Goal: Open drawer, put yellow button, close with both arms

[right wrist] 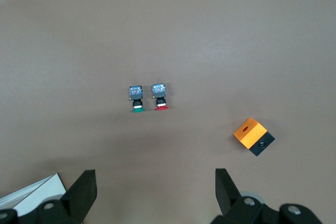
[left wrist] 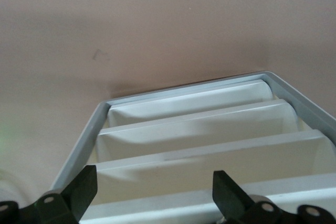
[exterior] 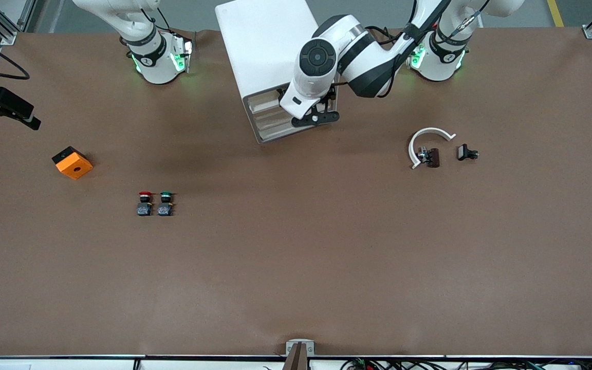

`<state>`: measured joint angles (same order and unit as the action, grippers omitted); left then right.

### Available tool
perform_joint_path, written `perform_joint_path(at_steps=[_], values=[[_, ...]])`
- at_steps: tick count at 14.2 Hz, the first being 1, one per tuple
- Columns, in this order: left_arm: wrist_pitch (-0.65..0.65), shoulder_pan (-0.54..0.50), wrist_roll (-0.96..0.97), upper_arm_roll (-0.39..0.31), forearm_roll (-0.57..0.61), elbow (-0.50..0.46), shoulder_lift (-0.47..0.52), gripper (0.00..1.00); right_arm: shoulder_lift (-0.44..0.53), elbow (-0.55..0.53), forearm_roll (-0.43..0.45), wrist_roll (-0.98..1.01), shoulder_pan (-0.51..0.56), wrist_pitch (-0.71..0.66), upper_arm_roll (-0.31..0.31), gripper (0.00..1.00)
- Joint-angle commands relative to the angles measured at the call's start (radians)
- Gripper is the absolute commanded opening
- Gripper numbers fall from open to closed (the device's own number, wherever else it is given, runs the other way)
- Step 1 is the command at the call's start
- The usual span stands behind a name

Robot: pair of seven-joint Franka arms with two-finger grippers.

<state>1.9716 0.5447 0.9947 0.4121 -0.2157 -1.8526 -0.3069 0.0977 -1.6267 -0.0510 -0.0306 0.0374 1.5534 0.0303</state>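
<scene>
The white cabinet (exterior: 265, 46) stands between the two arm bases, its drawer fronts facing the front camera. The drawer (left wrist: 173, 211), the topmost of the cream fronts, lies level with the ones below it. My left gripper (left wrist: 156, 179) hangs open just in front of that top front, touching nothing. In the front view the left arm's hand (exterior: 301, 97) covers part of the cabinet front. My right gripper (right wrist: 156, 179) is open and empty, high over the table at the right arm's end. The yellow button lies on the table.
A red-capped button (exterior: 144, 202) and a green-capped one (exterior: 166, 202) stand side by side, with the yellow button nearby. Toward the left arm's end lie a white curved piece (exterior: 429, 134), a dark part (exterior: 432, 157) and a small black part (exterior: 466, 152).
</scene>
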Motion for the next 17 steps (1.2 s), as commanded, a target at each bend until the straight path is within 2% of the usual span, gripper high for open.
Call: perform_joint_path(at_steps=[1,9,13,17], values=[[0.030,0.029,0.025,0.014,-0.033,0.006,-0.017,1.00,-0.001,0.025,0.016,0.012,0.019,-0.018,-0.020,1.00],[0.026,0.001,0.009,0.001,-0.039,0.012,-0.012,1.00,-0.007,0.034,0.016,0.012,0.019,-0.018,-0.020,1.00],[-0.002,-0.153,0.021,-0.010,-0.010,0.059,0.003,1.00,-0.009,0.036,0.016,0.012,0.018,-0.016,-0.021,1.00],[-0.071,-0.337,0.010,-0.009,0.114,0.174,0.012,1.00,-0.009,0.036,0.017,0.012,0.018,-0.015,-0.021,1.00]])
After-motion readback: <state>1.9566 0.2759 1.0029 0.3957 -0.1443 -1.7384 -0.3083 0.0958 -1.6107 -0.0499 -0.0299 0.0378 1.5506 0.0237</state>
